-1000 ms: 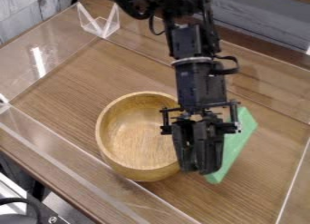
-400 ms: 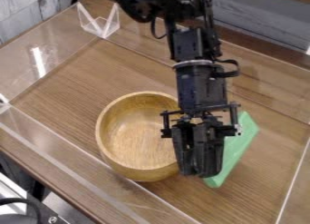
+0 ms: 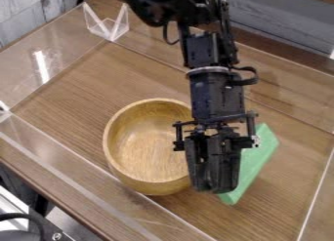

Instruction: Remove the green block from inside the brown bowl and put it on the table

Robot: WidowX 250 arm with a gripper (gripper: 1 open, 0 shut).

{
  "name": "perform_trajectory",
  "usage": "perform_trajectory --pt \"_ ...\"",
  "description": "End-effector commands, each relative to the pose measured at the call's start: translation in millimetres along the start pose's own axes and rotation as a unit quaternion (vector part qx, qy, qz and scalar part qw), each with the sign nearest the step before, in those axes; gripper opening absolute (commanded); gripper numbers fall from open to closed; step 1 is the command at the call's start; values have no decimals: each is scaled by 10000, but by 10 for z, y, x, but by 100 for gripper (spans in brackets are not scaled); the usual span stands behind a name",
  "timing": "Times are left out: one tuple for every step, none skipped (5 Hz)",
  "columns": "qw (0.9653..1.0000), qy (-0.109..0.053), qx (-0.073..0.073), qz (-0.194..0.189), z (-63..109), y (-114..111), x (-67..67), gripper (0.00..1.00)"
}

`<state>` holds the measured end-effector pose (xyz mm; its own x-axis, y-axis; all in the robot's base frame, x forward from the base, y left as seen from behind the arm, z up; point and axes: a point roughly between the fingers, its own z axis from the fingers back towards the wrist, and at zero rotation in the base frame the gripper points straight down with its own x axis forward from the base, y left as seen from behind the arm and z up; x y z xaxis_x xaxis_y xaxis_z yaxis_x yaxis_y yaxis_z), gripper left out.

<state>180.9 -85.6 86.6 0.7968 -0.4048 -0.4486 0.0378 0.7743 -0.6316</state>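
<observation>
Wood-grain table (image 3: 104, 74) — flat matte green block (image 3: 256, 163)

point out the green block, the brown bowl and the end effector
green block (image 3: 257, 159), camera view, exposed right part
brown bowl (image 3: 136, 140), camera view, inner floor
end effector (image 3: 217, 179), camera view, between its fingertips

The table (image 3: 117, 74) offers open passage along its far and left edges. The bowl (image 3: 144, 147) blocks the near-centre area. Clear walls (image 3: 53, 55) bound the left and far edges.
</observation>
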Motion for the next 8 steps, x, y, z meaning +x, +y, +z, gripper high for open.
perform_trajectory --pt "9997 -63 49 -229 64 -65 19 0" --pt "9997 11 20 -244 52 -63 9 0" --pt "9996 84 -8 -260 41 -59 -2 0" --pt "9995 156 -40 -277 31 -56 -12 0" --pt "9993 229 -73 -292 21 -53 -25 0" --pt "9990 300 -108 -303 16 -51 -32 0" --pt "9987 372 -144 -313 20 -50 -31 0" --pt "9983 446 -180 -321 20 -48 -39 0"
